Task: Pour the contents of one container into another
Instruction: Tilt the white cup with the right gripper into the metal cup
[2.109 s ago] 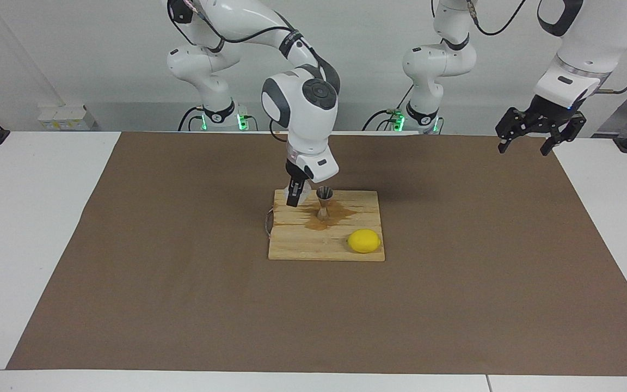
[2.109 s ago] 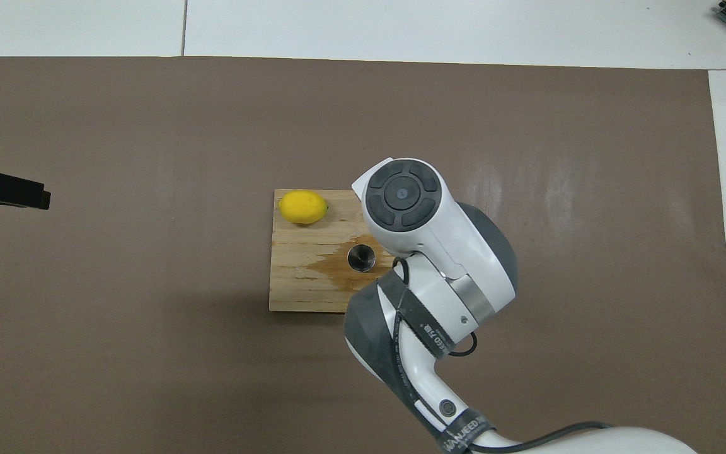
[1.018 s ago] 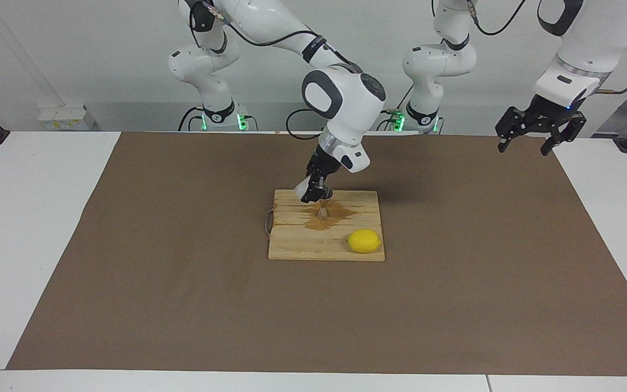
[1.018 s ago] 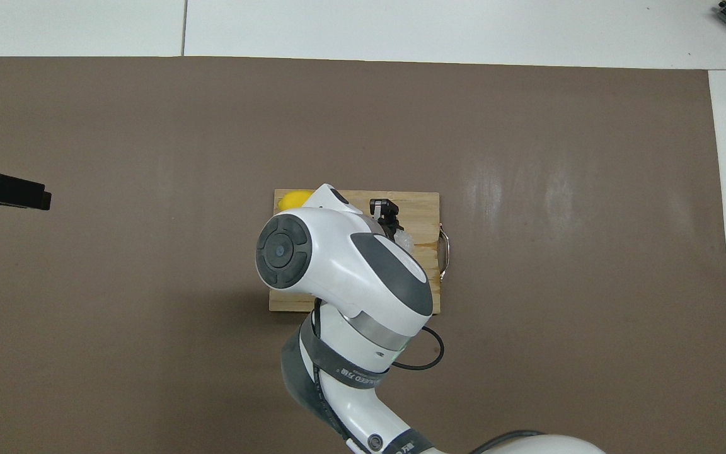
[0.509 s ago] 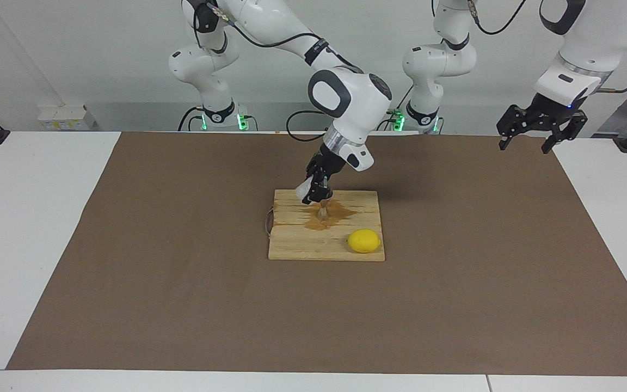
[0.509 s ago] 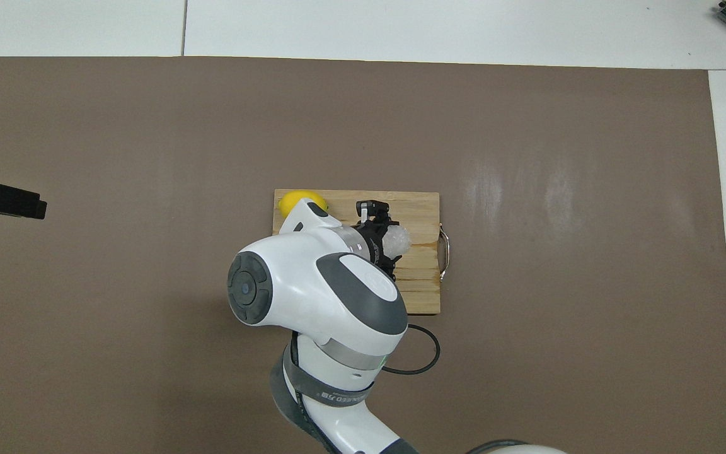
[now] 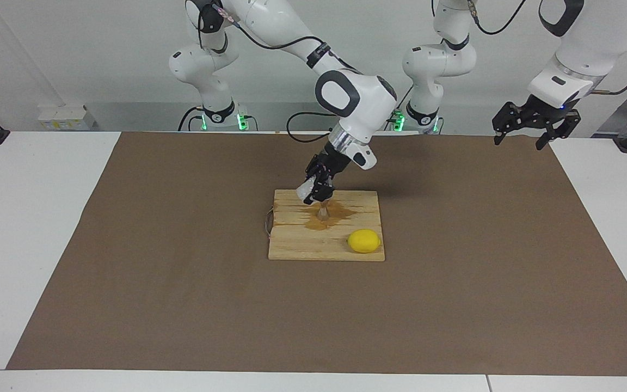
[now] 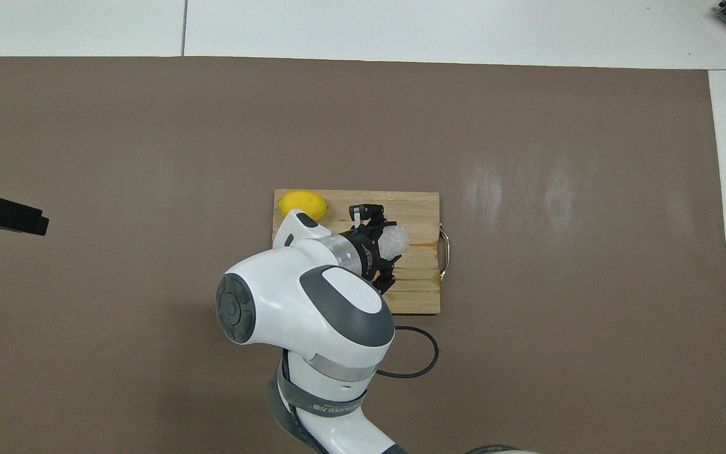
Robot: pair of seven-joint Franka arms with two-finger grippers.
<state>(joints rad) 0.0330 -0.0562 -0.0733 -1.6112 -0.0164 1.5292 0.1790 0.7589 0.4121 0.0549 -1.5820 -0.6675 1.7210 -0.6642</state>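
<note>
My right gripper (image 7: 314, 193) (image 8: 389, 242) is shut on the small clear bumpy cup (image 7: 305, 191) (image 8: 396, 238). It holds the cup tipped on its side just above the steel jigger (image 7: 323, 213), which stands on the wooden board (image 7: 302, 245) (image 8: 420, 293). Only the jigger's lower cone shows in the facing view. In the overhead view my right arm hides the jigger. My left gripper (image 7: 519, 136) hangs open and waiting over the brown mat's side at the left arm's end, its tip showing at the overhead view's edge (image 8: 7, 215).
A lemon (image 7: 363, 240) (image 8: 302, 205) lies on the board's corner farther from the robots. A wet brown stain (image 7: 343, 210) spreads round the jigger. The board has a metal handle (image 7: 267, 222) (image 8: 443, 251) at the right arm's end.
My right arm has swung its wrist round and tipped the cup from upright beside the jigger to slanting over its mouth. The left gripper has shifted slightly.
</note>
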